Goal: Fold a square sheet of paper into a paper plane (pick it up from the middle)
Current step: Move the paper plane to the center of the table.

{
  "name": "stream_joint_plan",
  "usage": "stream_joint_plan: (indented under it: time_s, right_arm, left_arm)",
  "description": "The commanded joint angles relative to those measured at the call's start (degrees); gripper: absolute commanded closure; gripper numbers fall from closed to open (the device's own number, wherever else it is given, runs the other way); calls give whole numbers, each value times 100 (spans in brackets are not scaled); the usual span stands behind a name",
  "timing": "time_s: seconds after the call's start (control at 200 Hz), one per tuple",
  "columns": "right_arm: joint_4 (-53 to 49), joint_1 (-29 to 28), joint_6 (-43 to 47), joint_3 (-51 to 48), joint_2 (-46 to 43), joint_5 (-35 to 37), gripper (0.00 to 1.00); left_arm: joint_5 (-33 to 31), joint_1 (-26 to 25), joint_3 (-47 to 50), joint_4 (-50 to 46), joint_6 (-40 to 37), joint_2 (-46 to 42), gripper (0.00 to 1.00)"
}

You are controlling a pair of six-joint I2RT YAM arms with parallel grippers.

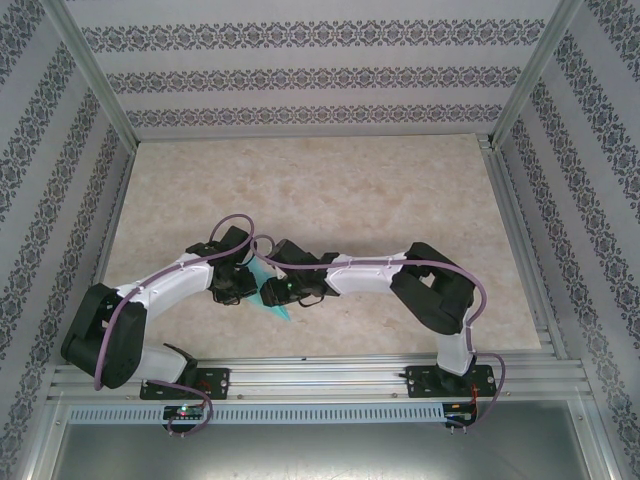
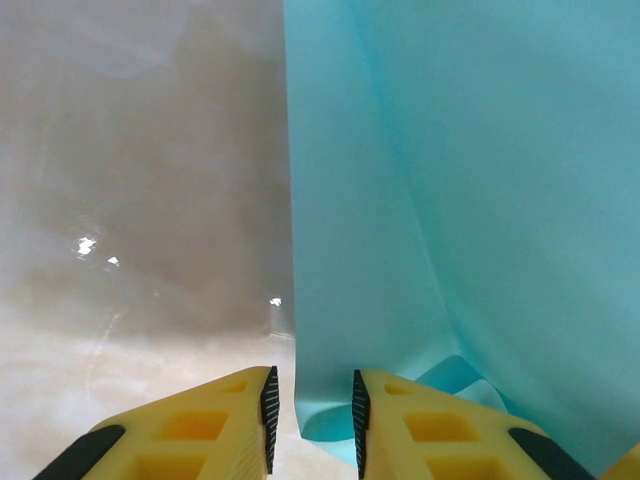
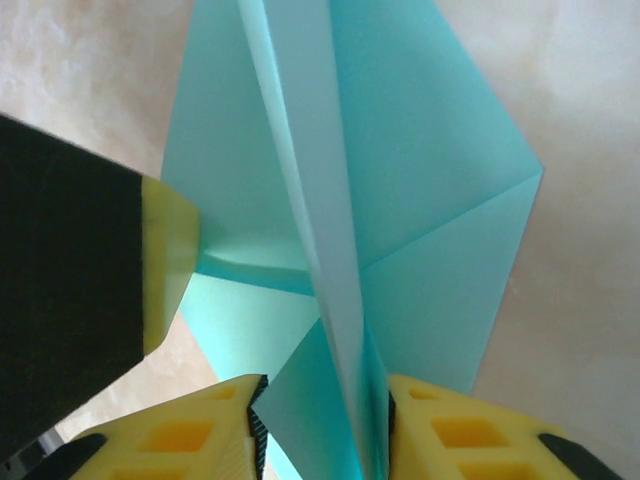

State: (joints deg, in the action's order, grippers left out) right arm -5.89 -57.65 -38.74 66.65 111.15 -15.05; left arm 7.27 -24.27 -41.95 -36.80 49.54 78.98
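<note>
Square sheet of paper (image 3: 430, 200), 1 pc, part-folded: centre ridge & diagonal creases in, not yet a slim dart, so approx. halfway, wing folds judged still to do. Lies spread betw. the 2 grippers, mid-width of table (image 1: 400, 200), toward near edge. Left gripper (image 2: 312, 410) narrow round a curled edge, right gripper (image 3: 322, 420) fairly narrow astride the ridge; firm clamp can't tell for either.

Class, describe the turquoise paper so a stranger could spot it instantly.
Start at the beige marbled table. Near its front edge two white arms meet tip to tip. Between them sits the folded paper: the only turquoise thing, creased to a point.
</note>
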Motion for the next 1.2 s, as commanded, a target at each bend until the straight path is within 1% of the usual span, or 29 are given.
stream_joint_plan:
  time_s: [0.0,0.07,0.205,0.325,0.385,0.48,0.624,0.709,0.839,0.994,1.194]
  right_arm:
    - [-362,-89,231,231,173,326,68]
    - [-438,-106,253,301,230,369,69]
    - [-533,-141,292,374,242,483,77]
    - [-557,-148,284,366,75,582,90]
    - [-695,-139,271,370,-86,787,93]
    - [-1151,-113,229,366,-452,1557,97]
    - [-2002,69,18,396,-918,2778,97]
    - [-2495,303,-333,483,-905,3141,96]
    - [-2653,544,-541,577,-775,3254,96]
    - [-2703,756,-682,813,-399,3050,95]
    - [-2610,848,-810,951,42,2856,92]
  left_arm:
    - [12,41,-21,-10,-19,-211,70]
    - [20,38,-32,-42,-17,-319,69]
    - [-70,44,-68,-195,-12,-559,68]
    - [-282,45,-87,-368,27,-911,68]
    - [-416,45,-75,-425,72,-1138,67]
    - [-646,44,-46,-493,117,-1546,65]
    - [-986,50,16,-590,170,-2002,62]
    - [-1077,54,75,-595,204,-2129,60]
    - [-1071,54,122,-587,214,-2153,59]
    - [-1026,61,150,-556,205,-2111,59]
    - [-982,63,168,-532,197,-2073,58]
